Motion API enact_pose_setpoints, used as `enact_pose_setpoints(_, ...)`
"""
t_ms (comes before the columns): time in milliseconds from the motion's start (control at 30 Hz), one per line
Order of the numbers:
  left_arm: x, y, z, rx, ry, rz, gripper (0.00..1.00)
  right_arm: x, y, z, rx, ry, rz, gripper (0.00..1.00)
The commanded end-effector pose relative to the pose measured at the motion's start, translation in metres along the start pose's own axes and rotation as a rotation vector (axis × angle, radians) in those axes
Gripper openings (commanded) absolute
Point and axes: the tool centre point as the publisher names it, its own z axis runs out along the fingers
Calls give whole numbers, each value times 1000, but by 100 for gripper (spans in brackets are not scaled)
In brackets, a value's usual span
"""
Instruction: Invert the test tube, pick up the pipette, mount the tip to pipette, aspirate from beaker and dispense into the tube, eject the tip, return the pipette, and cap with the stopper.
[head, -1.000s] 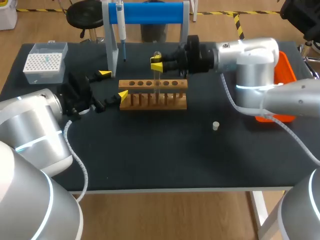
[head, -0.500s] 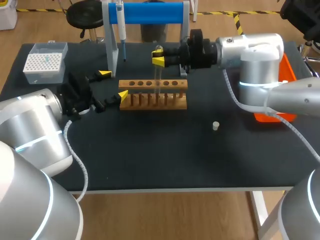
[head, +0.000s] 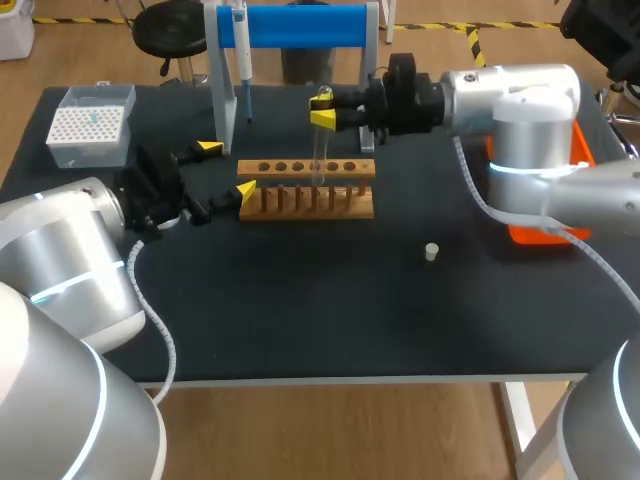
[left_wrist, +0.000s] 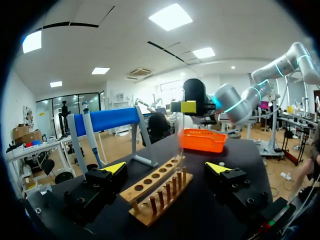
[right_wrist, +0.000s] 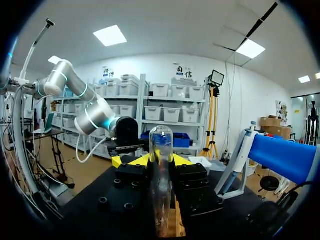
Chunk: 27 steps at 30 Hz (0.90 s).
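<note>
At the table's left, the left gripper (head: 227, 168) rests with its fingers apart, just beside the wooden rack's (head: 306, 195) end. Over the rack, the right gripper (head: 322, 110) is clamped on the test tube (head: 319, 145), which stands upright, rounded end up. The stopper (head: 431, 251) lies apart to the right

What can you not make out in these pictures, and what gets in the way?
1. Head view: whether the tube is clear of the rack; the clear glass is too faint.
2. Head view: what the orange tray holds; the right arm covers most of it.
3. Right wrist view: the rack's holes; the right hand and the tube block them.
</note>
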Motion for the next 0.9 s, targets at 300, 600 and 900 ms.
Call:
enact_pose_setpoints(300, 2, 0, 0, -1, -6, 0, 100, 8, 4, -5, 8, -17, 0, 0)
enact_pose_setpoints(600, 2, 0, 0, -1, -6, 0, 100, 8, 4, -5, 8, -17, 0, 0)
enact_pose_setpoints(900, 2, 0, 0, -1, -6, 0, 100, 1, 5, -4, 96, -83, 352, 0)
